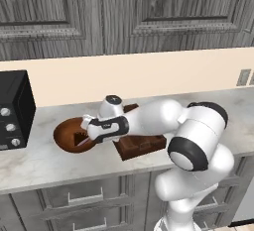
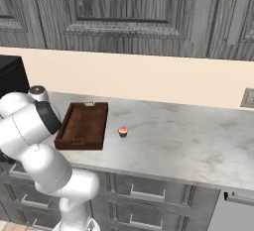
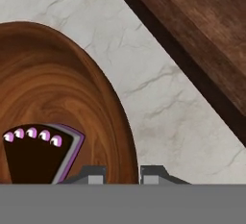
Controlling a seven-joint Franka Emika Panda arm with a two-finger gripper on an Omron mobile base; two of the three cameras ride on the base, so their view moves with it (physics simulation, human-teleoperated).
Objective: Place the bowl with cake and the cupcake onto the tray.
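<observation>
Three views of one marble kitchen counter, taken at the same moment.

Left base view, arm: the white arm reaches left across the counter (image 1: 34,163), its hand low over the near right side of the bowl with cake (image 1: 67,135).
Left base view, bowl: a round brown wooden bowl sitting on the counter, left of the tray (image 1: 144,145), with a dark cake slice inside.
Left base view, surroundings: a black appliance (image 1: 15,108) stands at the far left against the cream wall.

Right base view, tray: the dark wooden tray (image 2: 82,125) lies on the counter with nothing on it.
Right base view, cupcake: the cupcake (image 2: 123,131), pink-frosted, stands on the marble just right of the tray, apart from it.

Hand view, gripper: the gripper (image 3: 122,174) has its two dark tips drawn close together, one on each side of the bowl's rim, clamped on it.
Hand view, bowl: the wooden bowl (image 3: 57,93) holds the dark triangular slice with pale dots along its edge.
Hand view, tray: a tray (image 3: 202,40) corner crosses the upper right, apart from the bowl.
</observation>
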